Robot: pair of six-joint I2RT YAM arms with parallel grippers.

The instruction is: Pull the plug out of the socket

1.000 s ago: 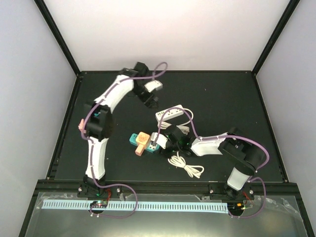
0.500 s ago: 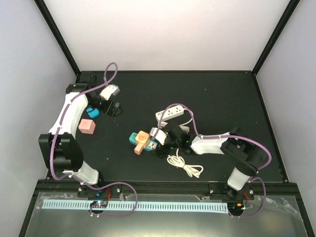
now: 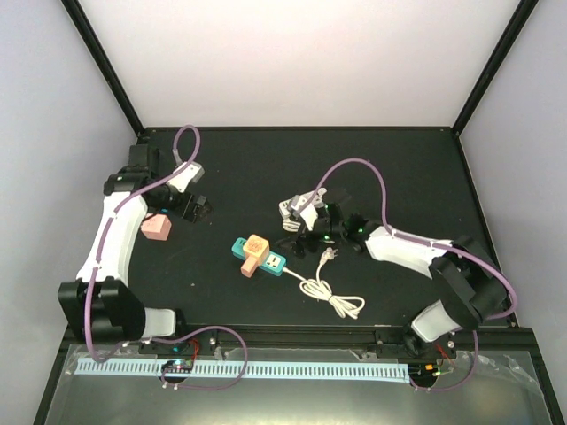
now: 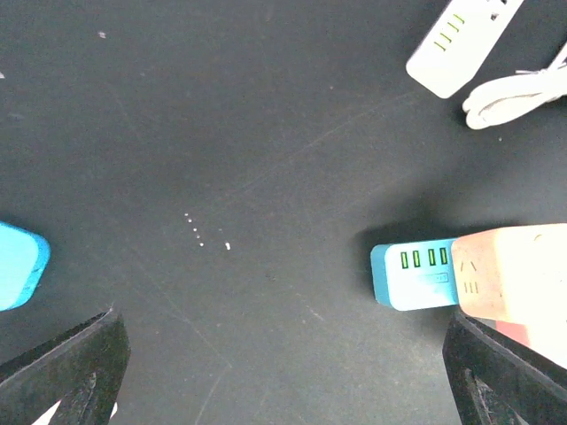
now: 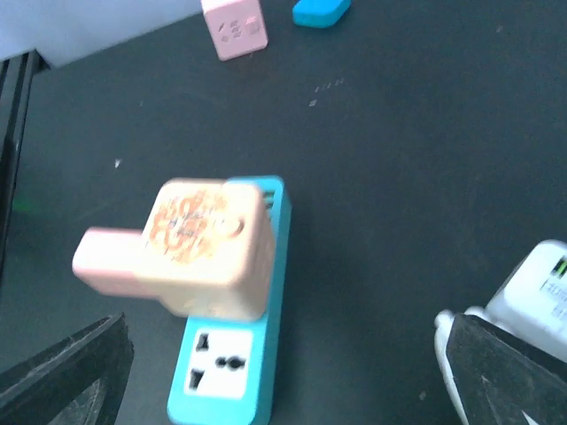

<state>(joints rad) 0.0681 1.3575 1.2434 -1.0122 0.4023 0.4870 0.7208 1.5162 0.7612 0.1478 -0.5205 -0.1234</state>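
The teal socket strip lies mid-table with a peach adapter still plugged into its top. The white plug lies loose on the table right of the strip, apart from it, its cord coiled toward the front. My right gripper hovers open just right of the strip, holding nothing. Its wrist view shows the strip, an empty outlet, and the adapter ahead of the open gripper. Far to the left, my left gripper is open and empty too.
A white power strip lies behind my right gripper. A pink cube sits beside my left arm, and a blue block shows at the left wrist view's left edge. Black frame rails border the mat.
My right gripper opened, let go of the teal strip's end and drew back to the right; the peach adapter is still on the socket. My left arm swung from mid-table to the far left.
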